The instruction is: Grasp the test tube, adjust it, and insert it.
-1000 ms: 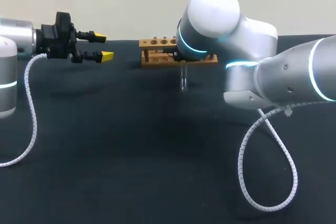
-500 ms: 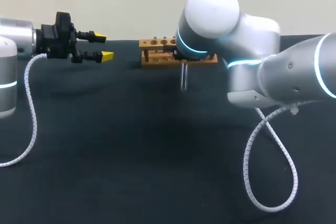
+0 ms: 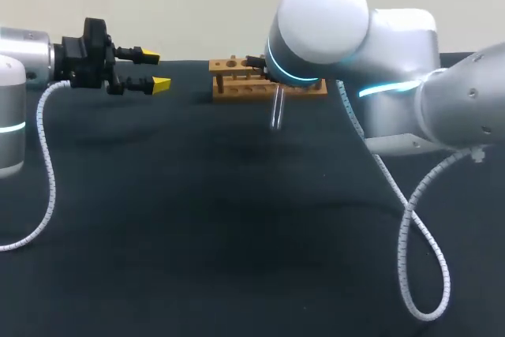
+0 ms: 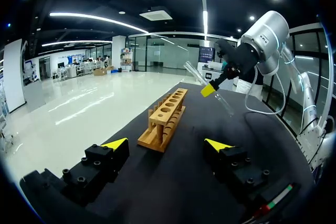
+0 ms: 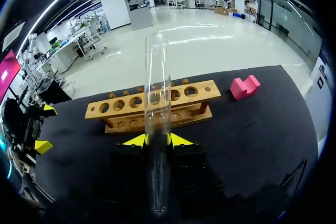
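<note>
A clear glass test tube point(image 5: 157, 124) is pinched between the yellow tips of my right gripper point(image 5: 157, 140), which is shut on it. The tube's open end points toward the wooden rack point(image 5: 157, 103) just ahead. In the head view the tube point(image 3: 276, 110) hangs slightly tilted just in front of the rack point(image 3: 237, 78), and the arm's own joint hides the right gripper. Far to the left of the rack, my left gripper point(image 3: 154, 70) is open and holds nothing. From the left wrist, the rack point(image 4: 165, 116) lies ahead of the open left gripper point(image 4: 167, 144), with the tube point(image 4: 210, 85) held above the table.
A small pink block point(image 5: 244, 87) sits on the black table point(image 3: 197, 219) beside one end of the rack. A white coiled cable point(image 3: 418, 258) hangs from my right arm over the table's right side, and another trails from the left arm.
My right arm has swung its elbow to the right and risen a little. The tube has lifted slightly and tilted. The left arm has not moved.
</note>
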Available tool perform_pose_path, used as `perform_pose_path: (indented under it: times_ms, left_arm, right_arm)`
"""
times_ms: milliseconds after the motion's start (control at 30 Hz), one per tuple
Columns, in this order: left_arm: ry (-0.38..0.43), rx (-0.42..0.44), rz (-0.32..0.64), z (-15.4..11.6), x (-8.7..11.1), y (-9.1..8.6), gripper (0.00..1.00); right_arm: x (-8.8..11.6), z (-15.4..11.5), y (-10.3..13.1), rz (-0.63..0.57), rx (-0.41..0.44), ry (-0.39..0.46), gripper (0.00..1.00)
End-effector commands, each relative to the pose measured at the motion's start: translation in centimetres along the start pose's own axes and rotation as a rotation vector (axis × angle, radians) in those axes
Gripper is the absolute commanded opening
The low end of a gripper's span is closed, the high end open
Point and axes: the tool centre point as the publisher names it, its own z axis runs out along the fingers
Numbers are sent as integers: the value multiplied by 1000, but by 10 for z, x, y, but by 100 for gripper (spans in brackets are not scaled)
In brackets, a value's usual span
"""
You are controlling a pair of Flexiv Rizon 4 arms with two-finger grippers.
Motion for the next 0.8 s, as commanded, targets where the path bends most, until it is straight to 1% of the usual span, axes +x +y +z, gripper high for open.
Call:
perform_pose_path:
  times_ms: [33,167,400,800]
  left_arm:
    - [-5,-1,3,-1,1,0,100]
    - [-5,-1,3,-1,1,0,100]
    - [-5,-1,3,-1,1,0,100]
    - [-5,-1,3,-1,1,0,100]
  right_arm:
    - [3,-24,-6,10,-4,-67,0]
    - [3,-36,-7,14,-12,-88,0]
    - [4,-49,-9,41,-25,-131,0]
    - [0,-55,-13,50,-18,-150,0]
